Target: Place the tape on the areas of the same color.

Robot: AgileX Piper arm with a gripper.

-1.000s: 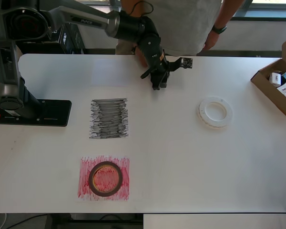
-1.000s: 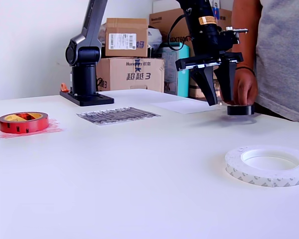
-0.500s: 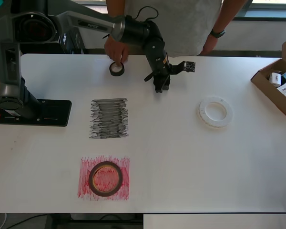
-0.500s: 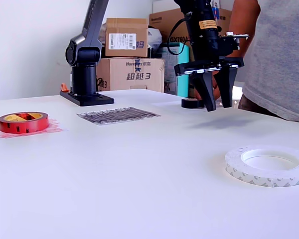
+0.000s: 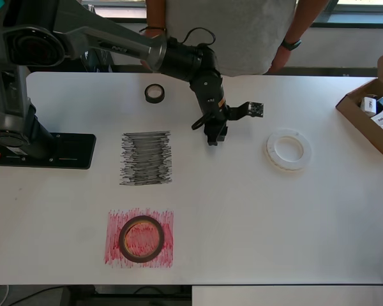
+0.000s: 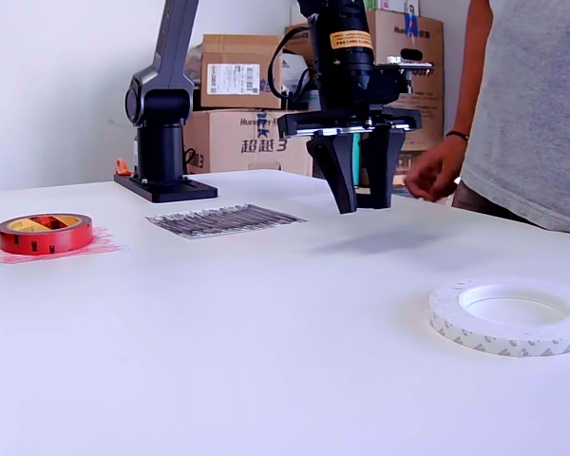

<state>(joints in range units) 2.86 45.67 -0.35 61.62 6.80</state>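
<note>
Black tape (image 5: 154, 93) now lies alone; the person's hand (image 6: 435, 169) has withdrawn, and the empty, wide pincer (image 6: 360, 203) moved nearer the white roll (image 5: 287, 150).

White counter (image 5: 242, 223), three tape rolls, two scribbled patches.
Black roll (image 5: 154, 93) on bare counter near far edge; red-brown roll (image 5: 141, 238) sits on red patch (image 5: 138, 238); black patch (image 5: 146, 158) bare; white roll (image 5: 287, 150) on plain counter; arm base (image 5: 48, 150) at overhead left.

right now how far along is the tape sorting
Done: the red roll sits on the red patch. In hand: nothing; the pincer hangs open and empty above the table. Left: the black roll lies off the black patch, and the white roll lies on bare tabletop.
</note>
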